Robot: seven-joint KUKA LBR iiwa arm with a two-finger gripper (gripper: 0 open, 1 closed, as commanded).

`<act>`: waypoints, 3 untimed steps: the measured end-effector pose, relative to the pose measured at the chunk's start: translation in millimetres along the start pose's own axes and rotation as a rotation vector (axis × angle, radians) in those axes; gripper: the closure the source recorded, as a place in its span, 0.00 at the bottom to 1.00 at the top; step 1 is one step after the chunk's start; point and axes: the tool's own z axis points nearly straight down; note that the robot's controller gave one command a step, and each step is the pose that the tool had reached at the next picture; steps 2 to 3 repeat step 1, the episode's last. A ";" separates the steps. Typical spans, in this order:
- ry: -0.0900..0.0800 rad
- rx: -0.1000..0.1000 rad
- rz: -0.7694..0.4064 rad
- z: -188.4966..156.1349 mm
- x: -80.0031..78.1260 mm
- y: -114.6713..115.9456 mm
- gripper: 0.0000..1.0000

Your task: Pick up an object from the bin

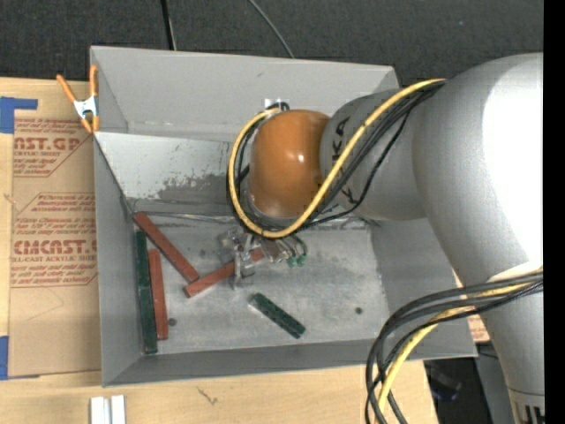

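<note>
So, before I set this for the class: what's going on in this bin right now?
A robot arm reaches into the grey bin from the right. Its tool is down near the floor, at the upper end of a short red-brown stick in the middle. I cannot tell whether it has gripped it. A short dark green bar lies nearby, and two longer red-brown sticks and a long dark green strip lie by the left wall.

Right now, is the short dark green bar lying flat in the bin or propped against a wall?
Flat: the short dark green bar rests on the floor of the grey metal bin, clear of walls.
</note>
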 end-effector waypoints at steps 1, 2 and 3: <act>-0.006 0.001 -0.014 -155.7 -0.8 -8.0 1.00; -0.006 0.001 -0.014 -155.7 -0.8 -8.0 1.00; -0.006 0.001 -0.014 -155.7 -0.8 -8.0 1.00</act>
